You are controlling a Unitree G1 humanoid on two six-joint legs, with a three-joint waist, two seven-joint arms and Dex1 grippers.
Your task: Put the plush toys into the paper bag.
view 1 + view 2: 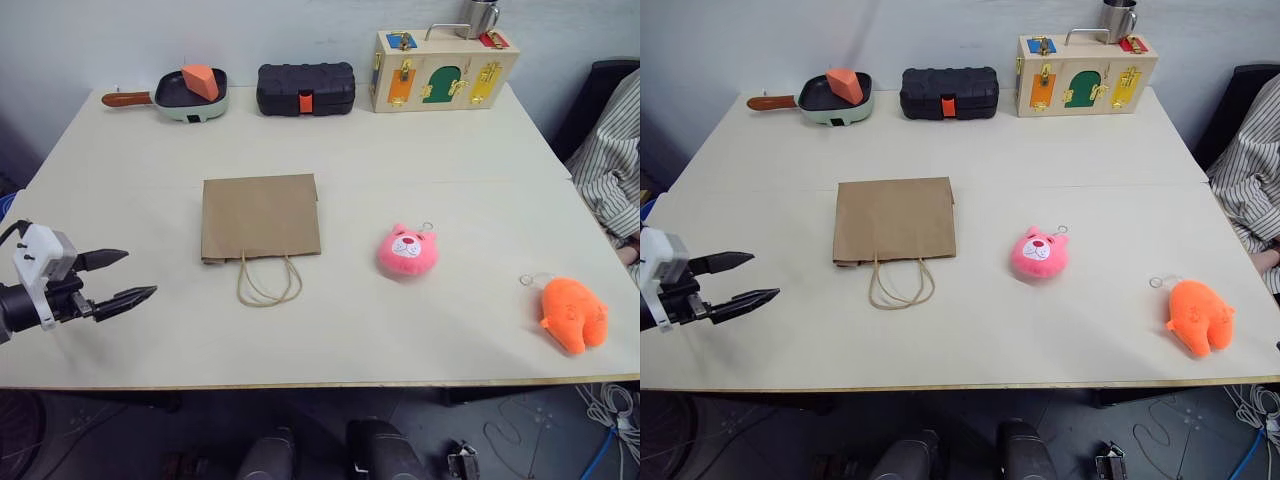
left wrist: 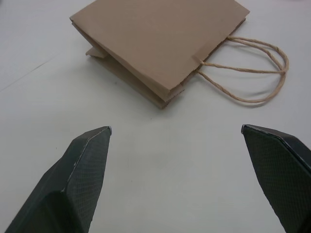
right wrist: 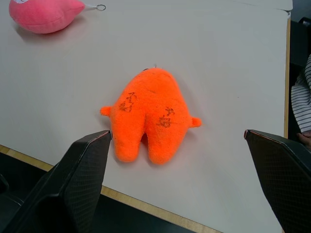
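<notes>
Over on the far left, the left gripper [image 1: 118, 279] hangs above the near-left part of the table [image 1: 450, 180] with its 2 black fingers spread wide and nothing between them, pointed across at the paper bag [image 1: 260, 216], so my guess is it's lined up to deal with the bag first. That bag lies flat and collapsed near the middle, mouth and twisted handles [image 1: 268, 282] facing the near edge, which means it probably needs lifting or propping open before anything goes inside. Plenty of bare tabletop sits between that claw and the bag, so the approach looks easy. Next along, the pink bear toy [image 1: 407, 250] sits face up just right of the bag, key ring toward the back, with open room all around it. Further right, the orange plush toy [image 1: 574, 312] lies near the front-right corner, fairly close to the near edge, so a sloppy nudge could push it off. The right gripper [image 3: 177, 182] hovers on the near side of it with its jaws wide apart and empty, toy sitting between the fingers' line of sight, looks set for a grab. A person's striped sleeve [image 1: 612, 165] sits by the right edge, so swinging wide there seems risky. Back row of clutter stays well apart from everything.
</notes>
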